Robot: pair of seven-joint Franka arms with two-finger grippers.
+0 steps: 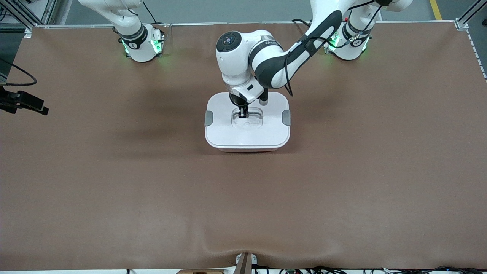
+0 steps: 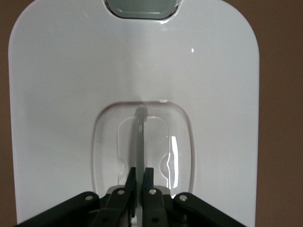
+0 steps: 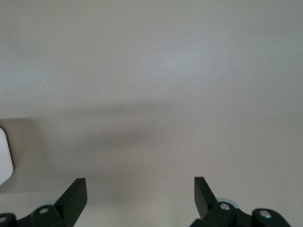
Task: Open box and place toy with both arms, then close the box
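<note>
The box (image 1: 247,133) stands in the middle of the table with its flat white lid (image 2: 71,71) on and a grey clip (image 1: 209,118) at each end. My left gripper (image 1: 243,114) reaches down into the recessed top of the lid. In the left wrist view the left gripper (image 2: 139,175) is shut on the thin handle bar (image 2: 140,132) in that recess. My right gripper (image 3: 140,187) shows in the right wrist view, open over a plain pale surface with nothing between its fingers. The toy is out of view.
The brown table cover (image 1: 114,171) spreads wide around the box. My black right gripper with a cable (image 1: 23,102) sticks in at the right arm's end of the table. A white edge (image 3: 4,158) shows at the border of the right wrist view.
</note>
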